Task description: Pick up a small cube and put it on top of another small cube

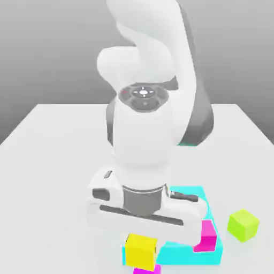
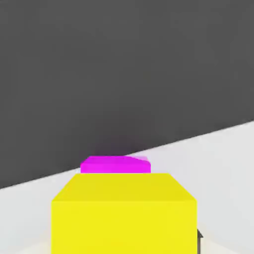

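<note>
The small yellow cube sits directly under the white hand, near the front of the table. My gripper is down around it and shut on it. In the hand view the yellow cube looms close, with a magenta cube just behind it. That magenta cube peeks out right next to the yellow one at the exterior view's lower edge. A second magenta cube lies on the flat cyan block on the exterior view's right.
A lime yellow-green cube stands alone to the exterior view's right of the cyan block. The white table stretches bare to the left and behind the arm.
</note>
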### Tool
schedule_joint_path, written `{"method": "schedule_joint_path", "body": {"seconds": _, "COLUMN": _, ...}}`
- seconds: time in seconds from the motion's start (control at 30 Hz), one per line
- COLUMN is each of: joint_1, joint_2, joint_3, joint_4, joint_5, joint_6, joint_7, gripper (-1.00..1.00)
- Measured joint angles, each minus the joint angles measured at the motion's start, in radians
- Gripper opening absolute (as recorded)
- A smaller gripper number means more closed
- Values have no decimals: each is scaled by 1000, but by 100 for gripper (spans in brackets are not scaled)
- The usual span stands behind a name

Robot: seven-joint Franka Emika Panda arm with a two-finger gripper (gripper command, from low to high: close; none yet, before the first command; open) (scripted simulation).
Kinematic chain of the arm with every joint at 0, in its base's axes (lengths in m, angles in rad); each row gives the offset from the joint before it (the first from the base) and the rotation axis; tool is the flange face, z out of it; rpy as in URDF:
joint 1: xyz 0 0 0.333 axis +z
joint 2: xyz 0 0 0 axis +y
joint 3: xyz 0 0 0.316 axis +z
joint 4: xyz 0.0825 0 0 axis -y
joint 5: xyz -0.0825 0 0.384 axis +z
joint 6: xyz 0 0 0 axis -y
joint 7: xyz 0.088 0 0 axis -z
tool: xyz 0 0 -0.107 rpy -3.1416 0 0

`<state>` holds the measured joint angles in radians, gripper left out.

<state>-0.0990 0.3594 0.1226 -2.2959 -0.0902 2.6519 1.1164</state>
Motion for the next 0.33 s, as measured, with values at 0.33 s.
{"method": "schedule_joint_path", "body": {"seconds": 0.33, "joint_1": -5, "joint_2": -79, "joint_3": 11, "joint_4": -3, "joint_5": 21, "joint_6": -75, "joint_7": -16, "gripper": 100}}
